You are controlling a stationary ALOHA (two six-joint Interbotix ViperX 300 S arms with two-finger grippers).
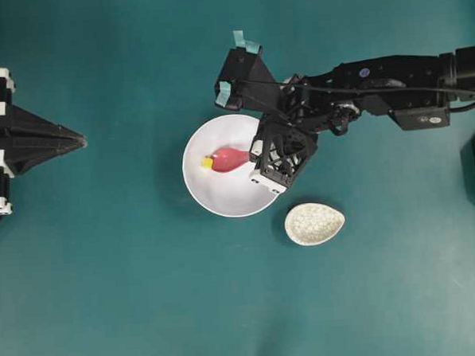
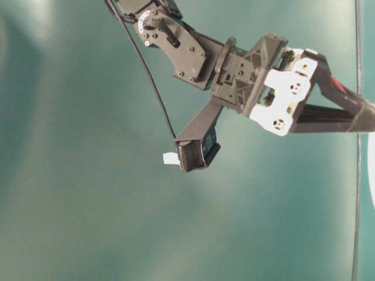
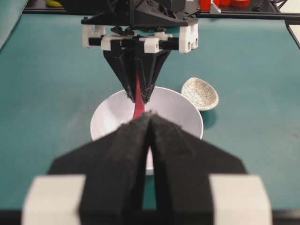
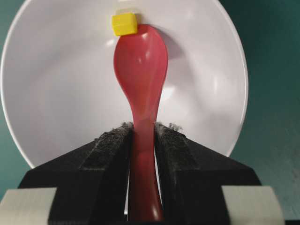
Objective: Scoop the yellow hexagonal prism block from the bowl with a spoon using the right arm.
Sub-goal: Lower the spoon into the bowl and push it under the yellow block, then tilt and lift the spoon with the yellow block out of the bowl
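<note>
The white bowl (image 1: 222, 196) (image 4: 56, 93) (image 3: 112, 117) sits mid-table. Inside it lies the yellow hexagonal prism block (image 1: 207, 162) (image 4: 124, 24), touching the tip of the pink-red spoon (image 1: 230, 158) (image 4: 140, 65) (image 3: 138, 104) at its far left edge. My right gripper (image 4: 143, 129) (image 1: 256, 155) (image 3: 138, 98) is shut on the spoon's handle, scoop down in the bowl. My left gripper (image 1: 82, 141) (image 3: 150, 115) hangs at the table's left edge, fingers pressed together, holding nothing, pointing at the bowl.
A small speckled cream dish (image 1: 314, 223) (image 3: 200, 93) lies just right of the bowl on the teal table (image 1: 107, 280). The right arm (image 1: 376, 91) (image 2: 234, 70) reaches in from the right edge. Red and yellow items sit beyond the table's far side in the left wrist view.
</note>
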